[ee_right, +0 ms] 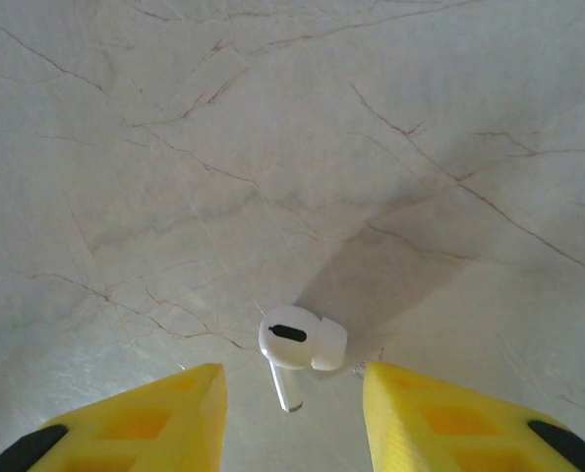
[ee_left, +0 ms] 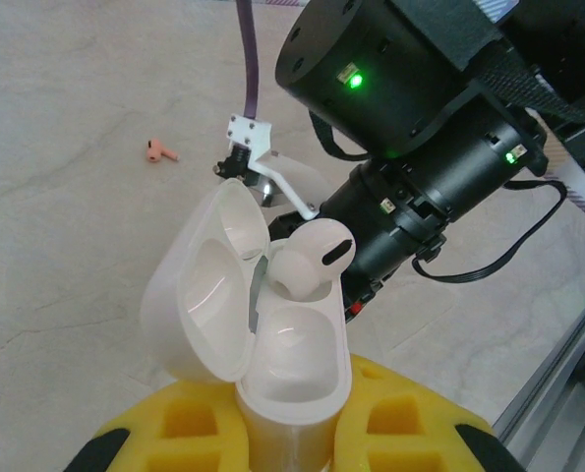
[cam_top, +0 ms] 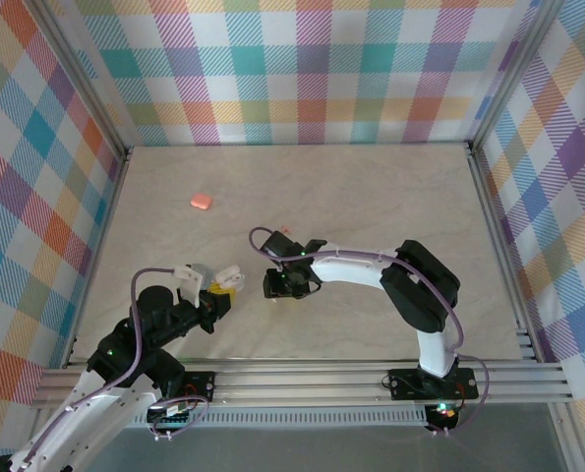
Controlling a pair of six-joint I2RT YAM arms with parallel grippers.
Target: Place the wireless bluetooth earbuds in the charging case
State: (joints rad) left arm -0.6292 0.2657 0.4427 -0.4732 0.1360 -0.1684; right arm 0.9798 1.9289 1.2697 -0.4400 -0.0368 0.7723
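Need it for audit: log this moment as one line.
left gripper: shut on white case | right gripper: open, straddling loose white earbud

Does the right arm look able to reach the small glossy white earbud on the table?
Probably yes: the glossy white earbud lies between the open fingers of the right gripper, with nothing blocking.

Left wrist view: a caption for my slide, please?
Left gripper holds the open white case, a white earbud perched inside.
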